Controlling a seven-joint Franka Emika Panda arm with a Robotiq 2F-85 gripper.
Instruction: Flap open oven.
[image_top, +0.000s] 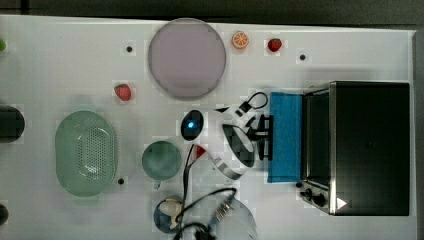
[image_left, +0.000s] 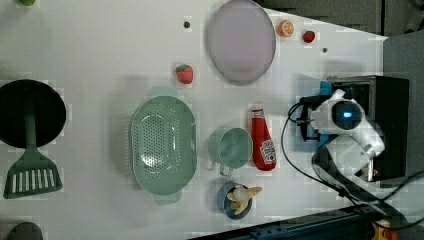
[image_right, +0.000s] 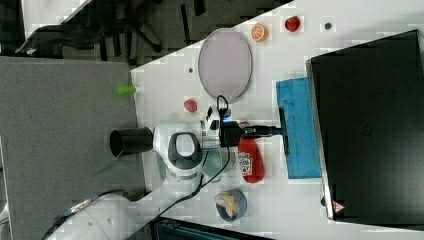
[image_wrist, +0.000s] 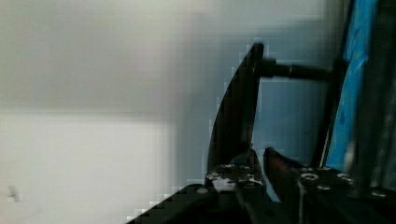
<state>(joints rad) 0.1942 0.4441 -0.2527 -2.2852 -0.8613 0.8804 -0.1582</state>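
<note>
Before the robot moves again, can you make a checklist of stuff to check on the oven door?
1. Oven door flapped down flat: not yet, it is only part-way open.
2. Gripper at the door's handle: ok.
3. Fingers closed on the handle: ok.
4. Ketchup bottle clear of the door: ok, it lies apart from it in the right view.
5. Cable clear of the door: ok.
6. Door at its full stop: cannot tell.

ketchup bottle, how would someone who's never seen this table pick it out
In the left view, find the black oven at the left view's right edge, then look toward the middle, past the robot arm. The ketchup bottle lies on its side beside the green mug. It is the long red item with a white label.
</note>
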